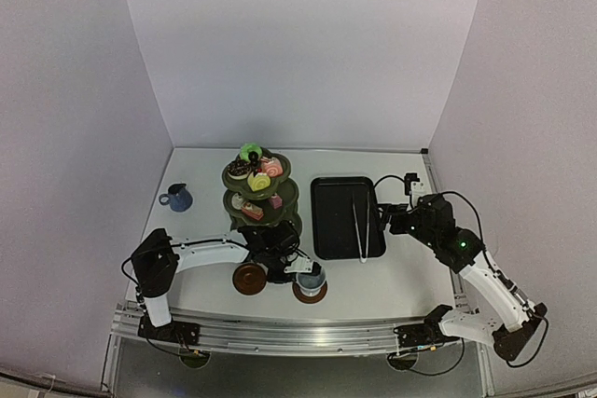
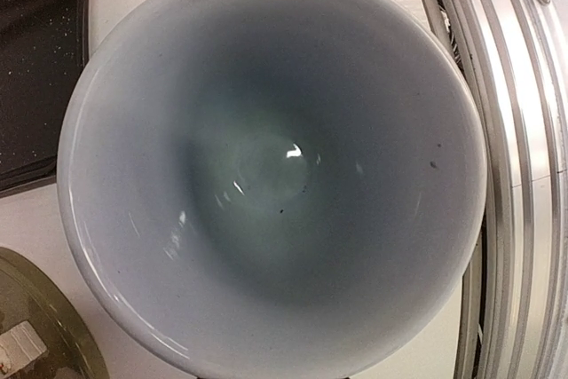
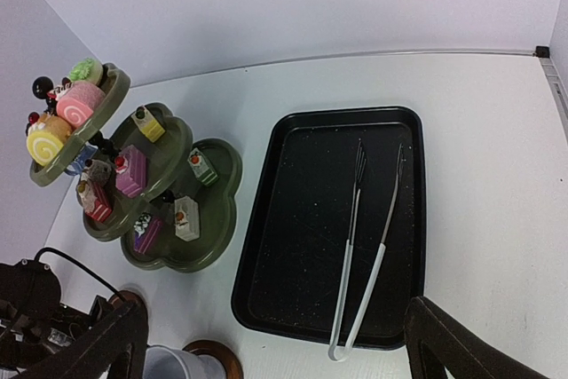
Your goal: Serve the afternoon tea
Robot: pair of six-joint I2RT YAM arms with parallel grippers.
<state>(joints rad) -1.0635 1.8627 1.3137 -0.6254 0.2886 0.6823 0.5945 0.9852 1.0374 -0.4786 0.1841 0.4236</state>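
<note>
White cup sits on a saucer in front of the stand: half served.
Left fingers closed, seemingly gripping it; right fingers wide, empty; dark-blue cup, left of the stand, awaits the second saucer.

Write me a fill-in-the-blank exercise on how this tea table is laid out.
1. The metal tongs lie in the black ____.
2. The white cup stands on a brown ____.
3. The olive-green stand has ____ tiers.
4. In the top view, the dark-blue cup sits to the ____ of the stand.

Missing words: tray; saucer; three; left.
</note>
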